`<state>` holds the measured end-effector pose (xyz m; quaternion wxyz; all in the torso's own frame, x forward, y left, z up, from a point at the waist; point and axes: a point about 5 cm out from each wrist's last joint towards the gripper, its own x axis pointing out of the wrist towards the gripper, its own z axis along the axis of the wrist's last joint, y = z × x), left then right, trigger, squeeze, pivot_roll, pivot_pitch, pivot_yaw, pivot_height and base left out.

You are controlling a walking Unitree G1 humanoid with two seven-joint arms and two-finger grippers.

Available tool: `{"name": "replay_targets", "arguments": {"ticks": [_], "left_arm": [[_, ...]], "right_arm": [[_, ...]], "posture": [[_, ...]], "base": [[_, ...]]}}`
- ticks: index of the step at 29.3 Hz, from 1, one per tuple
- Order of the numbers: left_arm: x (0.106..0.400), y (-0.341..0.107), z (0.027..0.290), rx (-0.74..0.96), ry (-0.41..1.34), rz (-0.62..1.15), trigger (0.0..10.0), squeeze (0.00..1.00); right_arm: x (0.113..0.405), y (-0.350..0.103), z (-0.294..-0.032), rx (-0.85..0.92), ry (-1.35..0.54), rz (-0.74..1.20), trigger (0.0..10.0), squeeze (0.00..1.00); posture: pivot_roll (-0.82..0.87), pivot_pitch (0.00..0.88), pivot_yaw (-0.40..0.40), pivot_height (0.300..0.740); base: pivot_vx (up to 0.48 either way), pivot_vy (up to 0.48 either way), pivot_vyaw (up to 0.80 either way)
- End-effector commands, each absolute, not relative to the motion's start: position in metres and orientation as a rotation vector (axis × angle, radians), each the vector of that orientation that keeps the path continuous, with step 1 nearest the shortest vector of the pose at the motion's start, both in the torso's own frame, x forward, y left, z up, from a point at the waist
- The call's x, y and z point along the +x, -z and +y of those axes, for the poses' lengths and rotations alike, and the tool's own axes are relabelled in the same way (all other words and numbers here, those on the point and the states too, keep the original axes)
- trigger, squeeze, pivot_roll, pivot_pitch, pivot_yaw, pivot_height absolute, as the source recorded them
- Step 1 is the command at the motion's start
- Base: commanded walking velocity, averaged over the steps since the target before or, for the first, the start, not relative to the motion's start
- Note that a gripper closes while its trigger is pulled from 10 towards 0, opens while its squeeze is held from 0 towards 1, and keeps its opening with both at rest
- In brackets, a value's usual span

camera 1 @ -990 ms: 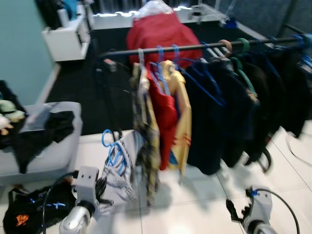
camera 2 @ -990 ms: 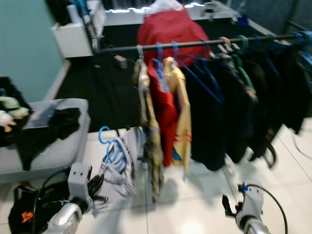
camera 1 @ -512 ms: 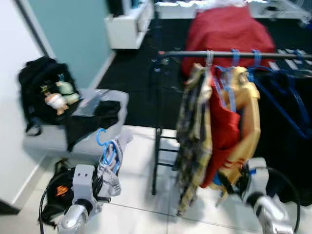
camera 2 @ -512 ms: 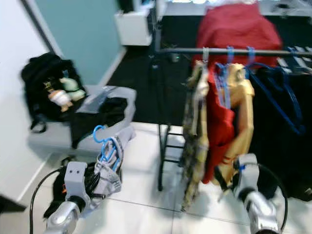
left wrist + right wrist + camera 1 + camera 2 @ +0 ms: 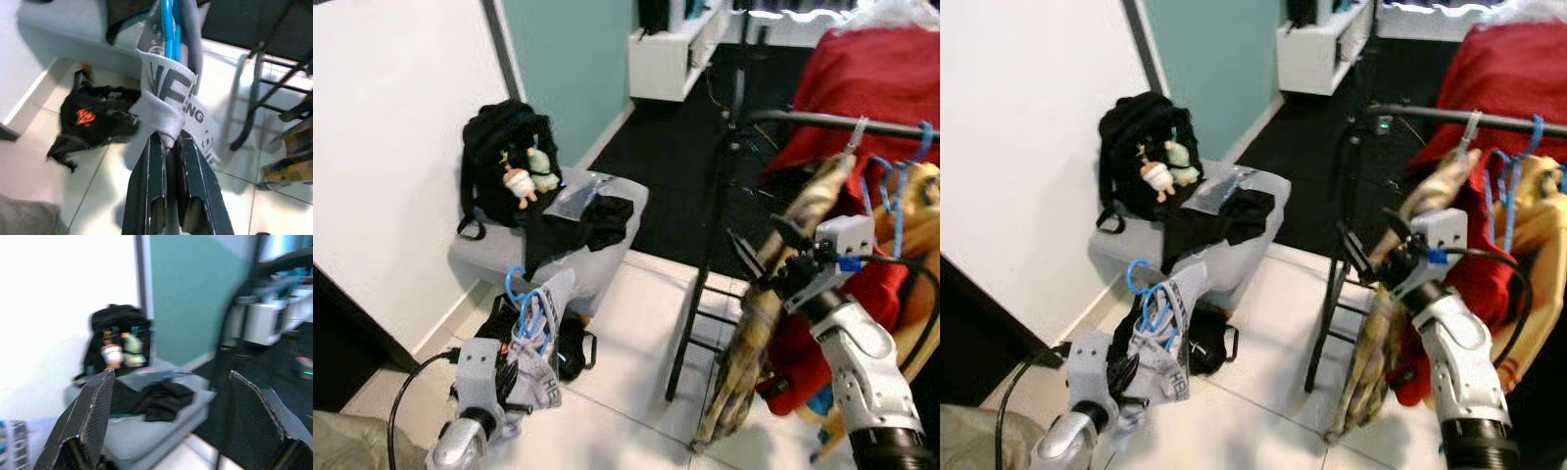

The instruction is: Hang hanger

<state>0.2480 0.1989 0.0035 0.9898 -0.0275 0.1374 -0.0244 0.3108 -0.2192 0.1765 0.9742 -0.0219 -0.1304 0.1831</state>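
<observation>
Head views: the left gripper [image 5: 514, 367] is holding a grey printed garment [image 5: 540, 338] low over the tiled floor [image 5: 626, 392]; the blue hanger [image 5: 521, 294] is sticking up out of the garment just above the jaws. The right gripper [image 5: 759, 257] is raised beside the clothes rail [image 5: 832, 121], fingers spread, just short of the patterned shirt [image 5: 773, 294].

Left wrist view: jaws are clamping a fold of the grey printed garment; the hanger's blue wire is running straight ahead of the fingertips [image 5: 156, 142]. A black bag with an orange mark [image 5: 88, 120] is lying on the floor beyond.

Right wrist view: jaws are gaping wide, nothing between them; a black backpack [image 5: 115, 340] with small toys is sitting on a grey ottoman [image 5: 161, 406] ahead.

Versus 0.5 s ago: the head camera is swinging left; the right gripper is higher, nearer the rail.
</observation>
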Motion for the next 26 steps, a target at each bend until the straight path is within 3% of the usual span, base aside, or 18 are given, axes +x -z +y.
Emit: {"name": "replay_targets", "arguments": {"ticks": [1,9,17,26], "left_arm": [[0.243,0.001,0.200,-0.062,0.045,0.297,10.0,0.00],[0.240,0.003,0.200,-0.062,0.049,0.314,10.0,0.00],[0.237,0.002,0.202,-0.078,0.044,0.304,10.0,0.00],[0.233,0.000,0.203,-0.078,0.044,0.291,10.0,0.00]], "right_arm": [[0.314,-0.165,-0.215,-0.060,-0.340,-0.192,10.0,0.00],[0.326,-0.158,-0.218,-0.099,-0.183,-0.070,10.0,0.00],[0.343,-0.143,-0.244,-0.122,-0.004,0.070,10.0,0.00],[0.349,-0.132,-0.255,-0.094,0.031,0.156,10.0,0.00]], "posture": [[-0.08,0.116,0.042,0.740],[-0.08,0.126,0.038,0.740],[-0.06,0.149,0.040,0.740],[-0.05,0.167,0.038,0.740]], "base": [[0.000,0.000,0.00],[0.000,-0.355,0.00],[0.000,0.000,0.00],[0.000,0.000,0.00]]}}
